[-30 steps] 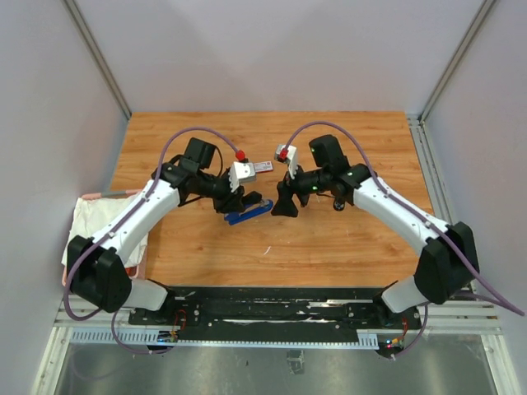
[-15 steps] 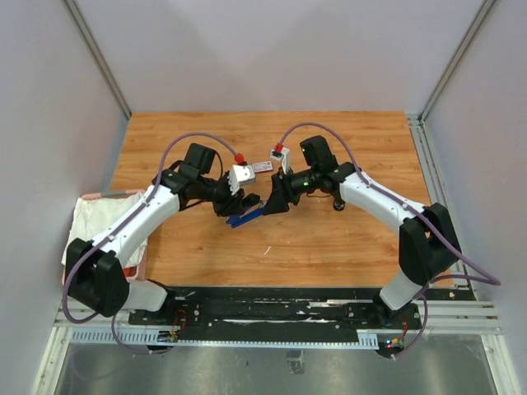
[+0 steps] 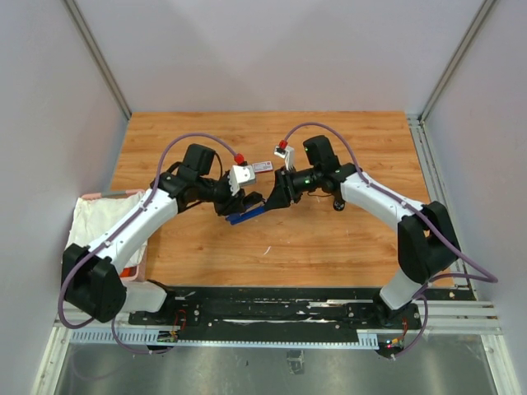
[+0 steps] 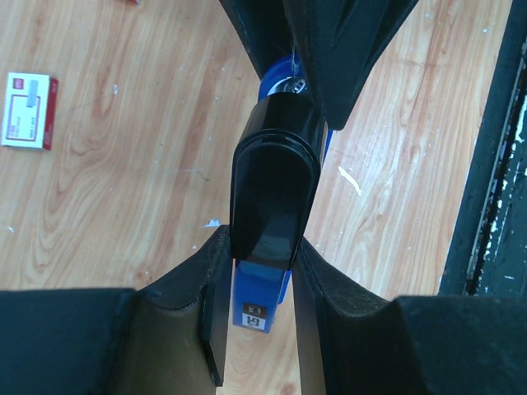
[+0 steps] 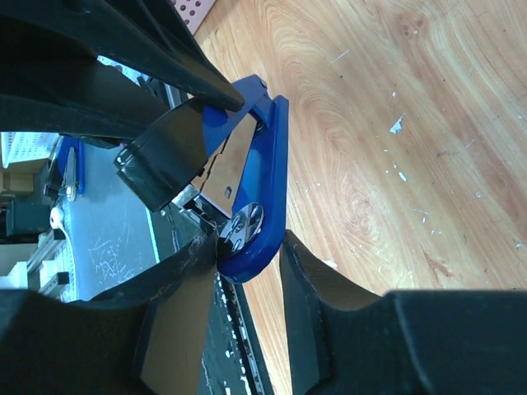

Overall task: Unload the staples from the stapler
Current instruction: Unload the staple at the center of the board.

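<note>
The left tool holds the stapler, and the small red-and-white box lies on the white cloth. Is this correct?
Not quite. The left tool holds the stapler, but the red-and-white box lies on the wooden table, apart from the white cloth, as the top external view shows.

Right wrist view: the right claw (image 5: 247,243) brackets the blue tip of the stapler (image 5: 270,156). Whether its pads actually press the tip cannot be told. The channel above the claw is in shadow; staples not discernible.

Left wrist view: ahead of the left claw (image 4: 259,251), the stapler's far end disappears behind the other claw's dark fingers (image 4: 354,41). The label (image 4: 254,318) between the left claw's fingers has blurred, unreadable print. The box (image 4: 29,109), far left of that claw, has lettering too small to read.

Top view: a pale speck (image 3: 266,249) below both claws, unidentifiable.
</note>
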`<state>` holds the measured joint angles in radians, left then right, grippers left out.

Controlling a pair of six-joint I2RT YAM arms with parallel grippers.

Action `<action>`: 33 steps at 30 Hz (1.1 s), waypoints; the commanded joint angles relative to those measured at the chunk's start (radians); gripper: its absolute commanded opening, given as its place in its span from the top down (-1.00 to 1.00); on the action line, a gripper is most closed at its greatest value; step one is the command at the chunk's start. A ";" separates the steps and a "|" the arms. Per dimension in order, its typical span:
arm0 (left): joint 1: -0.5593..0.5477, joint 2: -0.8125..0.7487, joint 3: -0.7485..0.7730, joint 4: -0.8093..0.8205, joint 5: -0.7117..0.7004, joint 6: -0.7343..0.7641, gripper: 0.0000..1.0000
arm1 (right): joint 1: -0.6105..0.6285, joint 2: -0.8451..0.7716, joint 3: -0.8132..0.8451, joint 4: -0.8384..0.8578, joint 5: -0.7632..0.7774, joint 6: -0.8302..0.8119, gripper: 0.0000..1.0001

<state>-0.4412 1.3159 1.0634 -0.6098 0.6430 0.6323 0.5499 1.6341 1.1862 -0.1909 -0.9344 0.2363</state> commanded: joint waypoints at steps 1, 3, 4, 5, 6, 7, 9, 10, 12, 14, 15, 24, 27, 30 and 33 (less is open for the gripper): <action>-0.015 -0.056 -0.006 0.086 0.001 0.008 1.00 | -0.009 0.014 -0.015 0.028 -0.021 0.049 0.25; -0.017 -0.062 -0.009 0.094 -0.012 0.008 1.00 | -0.009 0.015 -0.020 0.033 -0.024 0.053 0.31; -0.017 -0.065 -0.009 0.094 -0.015 0.010 1.00 | -0.009 0.016 -0.021 0.033 -0.026 0.056 0.34; -0.017 -0.066 -0.011 0.096 -0.016 0.011 1.00 | -0.009 0.015 -0.024 0.034 -0.026 0.057 0.40; -0.019 -0.069 -0.013 0.096 -0.016 0.013 1.00 | -0.010 0.014 -0.025 0.037 -0.027 0.060 0.43; -0.019 -0.072 -0.016 0.098 -0.017 0.014 1.00 | -0.010 0.012 -0.027 0.039 -0.027 0.064 0.47; -0.021 -0.082 -0.024 0.103 -0.019 0.018 1.00 | -0.010 0.008 -0.031 0.047 -0.034 0.075 0.63; -0.023 -0.088 -0.026 0.105 -0.019 0.023 1.00 | -0.010 0.005 -0.033 0.054 -0.037 0.081 0.72; -0.025 -0.096 -0.030 0.105 -0.016 0.027 1.00 | -0.010 0.001 -0.037 0.064 -0.044 0.090 0.96; -0.027 -0.102 -0.031 0.106 -0.016 0.029 1.00 | -0.010 -0.005 -0.042 0.070 -0.045 0.092 0.99; -0.027 -0.104 -0.032 0.107 -0.016 0.029 1.00 | -0.010 -0.007 -0.043 0.073 -0.044 0.093 0.99; -0.027 -0.103 -0.050 0.149 -0.048 0.003 0.56 | -0.012 -0.024 -0.057 0.087 -0.024 0.090 0.99; -0.027 -0.104 -0.051 0.159 -0.060 -0.007 0.20 | -0.016 -0.027 -0.052 0.088 -0.021 0.099 0.99; -0.027 -0.103 -0.048 0.163 -0.061 -0.014 -0.04 | -0.024 -0.029 -0.053 0.105 -0.027 0.117 0.99; -0.027 -0.098 -0.040 0.155 -0.059 -0.011 -0.33 | -0.025 -0.034 -0.054 0.108 -0.027 0.120 0.99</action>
<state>-0.4675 1.2427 1.0000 -0.5156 0.5701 0.6350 0.5339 1.6306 1.1385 -0.0990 -0.9360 0.3584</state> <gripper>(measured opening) 0.595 0.053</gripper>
